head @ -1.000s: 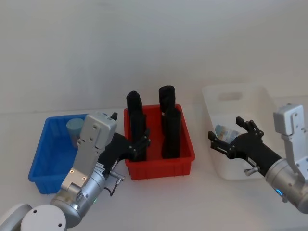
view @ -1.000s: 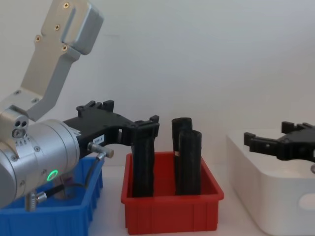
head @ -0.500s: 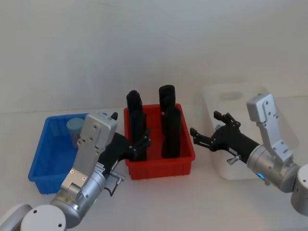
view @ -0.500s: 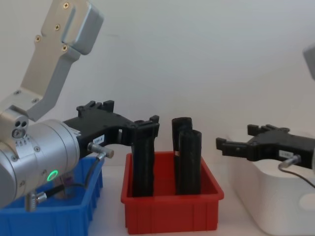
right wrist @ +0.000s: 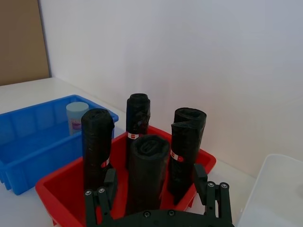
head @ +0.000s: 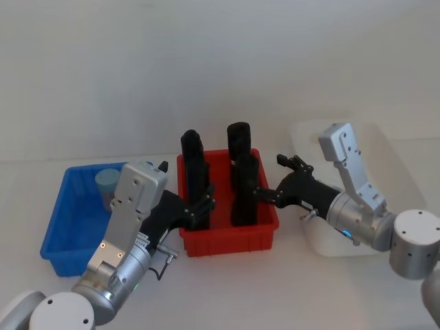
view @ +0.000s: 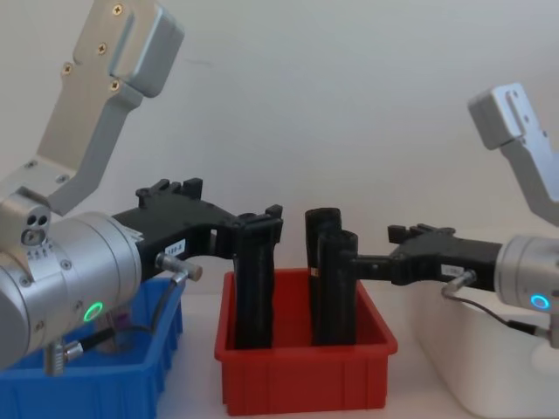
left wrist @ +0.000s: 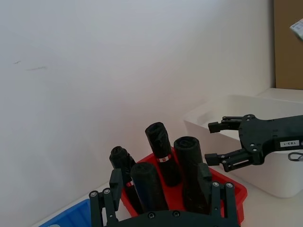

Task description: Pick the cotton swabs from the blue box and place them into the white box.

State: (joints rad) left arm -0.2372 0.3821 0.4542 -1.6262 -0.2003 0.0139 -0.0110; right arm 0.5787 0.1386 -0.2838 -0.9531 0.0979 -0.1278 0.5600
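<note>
1. One jar of the cotton swabs (head: 106, 183) stands upright, with its long axis vertical and its pale lid on top. It is in the far corner of the blue box (head: 53, 237), at the middle left of the head view.
2. The right pincer (head: 268, 177) has its jaws apart and holds nothing. It is near the centre of the frame, over the right side of the red bin (head: 227, 240), close beside the black cylinders (head: 238, 137). From it the jar lies to the left, across the whole red bin.
3. The left pincer (head: 185, 187) is also spread and empty. It hovers where the blue box meets the red bin, so I judge it the nearer one. The jar is up and to the left of it.
4. The white box (view: 476, 375) stands on the tabletop at the right of the frame.
5. The jar carries a pinkish label and the cylinders carry white-and-red bands, but the writing is too small to read.
</note>
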